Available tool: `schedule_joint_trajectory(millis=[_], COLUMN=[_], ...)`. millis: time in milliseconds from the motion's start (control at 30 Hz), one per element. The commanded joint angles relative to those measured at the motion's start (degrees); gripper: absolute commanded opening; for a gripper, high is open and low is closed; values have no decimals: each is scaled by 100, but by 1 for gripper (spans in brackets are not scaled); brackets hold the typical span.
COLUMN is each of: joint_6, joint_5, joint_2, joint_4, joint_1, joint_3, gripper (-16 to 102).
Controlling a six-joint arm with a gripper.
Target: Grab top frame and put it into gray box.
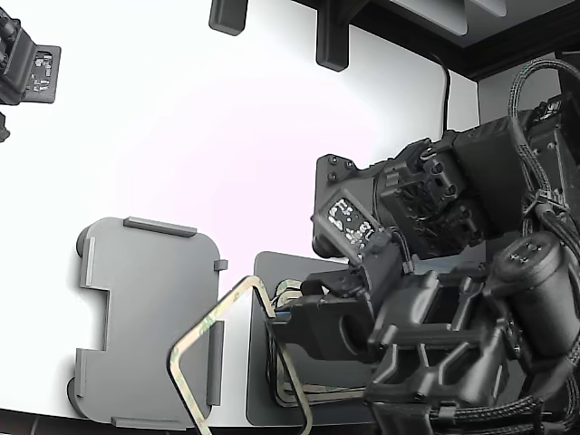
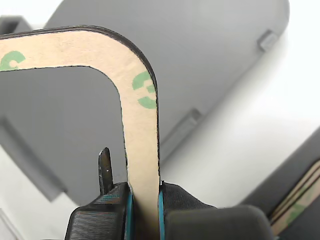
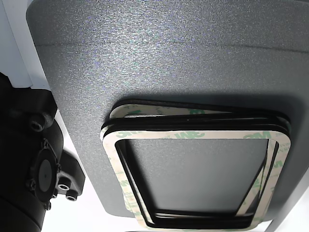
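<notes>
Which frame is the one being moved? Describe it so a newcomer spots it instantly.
On the white table, find the light gray tray at the exterior view's left. Tilted above its right edge is a thin beige frame, held off the surface, one side pinched in the gripper. The other frames lie stacked flat on the dark mat.

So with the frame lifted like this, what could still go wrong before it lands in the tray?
1. The pincer clamps the top frame by one narrow side only, so the thin frame, hanging tilted, could twist or slip.
2. It hangs partly over the gray box; its low corner might catch the raised edge tabs.
3. A stack of frames remains on the darker mat; a swing back might disturb it.
</notes>
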Motion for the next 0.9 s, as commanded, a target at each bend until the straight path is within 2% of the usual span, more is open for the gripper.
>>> schedule_joint_trajectory(millis=[0, 167, 367, 467, 867], joint_6=[1397, 2461, 2531, 2347, 2180], joint_5=[-193, -193, -1151, -1397, -1389], joint_2=[-62, -624, -1239, -1415, -1529], joint_4=[53, 53, 53, 62, 62], joint_1=[-404, -712, -1151, -1336, -1389], joint_3=[-334, -554, -747, -800, -668], gripper=[-13, -13, -13, -13, -13])
